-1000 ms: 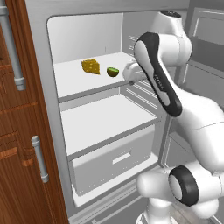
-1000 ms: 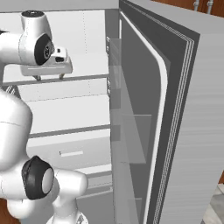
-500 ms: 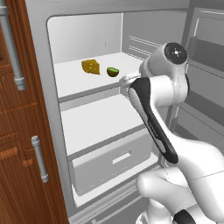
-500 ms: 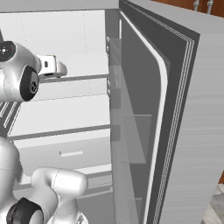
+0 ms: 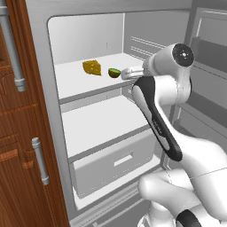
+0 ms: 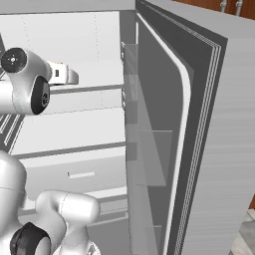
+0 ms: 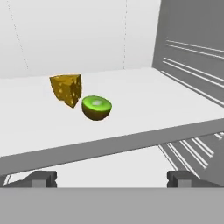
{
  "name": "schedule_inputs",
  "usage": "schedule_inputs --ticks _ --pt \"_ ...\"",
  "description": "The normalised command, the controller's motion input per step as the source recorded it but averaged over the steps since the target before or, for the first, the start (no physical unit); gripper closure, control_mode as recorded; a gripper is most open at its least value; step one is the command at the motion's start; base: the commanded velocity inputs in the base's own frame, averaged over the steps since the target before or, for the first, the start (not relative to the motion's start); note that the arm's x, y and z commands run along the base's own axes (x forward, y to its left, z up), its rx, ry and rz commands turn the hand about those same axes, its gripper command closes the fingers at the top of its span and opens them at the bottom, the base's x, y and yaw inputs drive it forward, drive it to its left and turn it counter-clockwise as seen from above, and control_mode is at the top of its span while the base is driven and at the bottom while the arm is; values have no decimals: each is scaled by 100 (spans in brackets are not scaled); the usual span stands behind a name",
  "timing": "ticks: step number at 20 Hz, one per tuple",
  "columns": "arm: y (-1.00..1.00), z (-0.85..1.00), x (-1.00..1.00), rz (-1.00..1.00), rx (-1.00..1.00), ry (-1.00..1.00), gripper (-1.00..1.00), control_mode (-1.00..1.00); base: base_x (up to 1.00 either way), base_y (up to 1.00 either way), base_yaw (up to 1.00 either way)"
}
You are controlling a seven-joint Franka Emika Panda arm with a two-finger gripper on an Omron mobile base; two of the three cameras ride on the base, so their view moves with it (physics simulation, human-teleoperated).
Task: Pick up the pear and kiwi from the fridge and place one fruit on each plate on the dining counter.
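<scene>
1. Now at the open fridge (image 5: 53, 133), my claw (image 7: 111, 178) level with the front edge of the top shelf (image 7: 131, 127), pointing inward.
2. Claw state: fingers (image 7: 41, 178) spread fully wide, nothing between them.
3. Kiwi (image 7: 96, 107) sits on the top shelf, a cut half with its bright green face up. It lies just beside the cheese (image 7: 66, 89), nearer to me; whether they touch I cannot tell. In the left base view the kiwi (image 5: 114, 72) is just ahead of my wrist.
4. Pear: not located on the shelf area I see.
5. Step in hand, as I judge it: the reach for the first fruit, the kiwi. No fruit gripped yet.
6. Next move calls for: advancing over the shelf edge, centring the fingers on the kiwi, keeping clear of the cheese, then closing.
</scene>
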Motion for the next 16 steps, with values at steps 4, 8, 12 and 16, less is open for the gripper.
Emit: schedule_inputs --ticks 4,8,12,16 --pt "0 5 0 0 6 9 -100 -100 0 0 0" --pt "0 0 0 0 0 2 -100 -100 0 0 0" --pt "1 0 25 1 0 14 -100 -100 0 0 0" --pt "0 0 41 3 0 10 -100 -100 0 0 0"
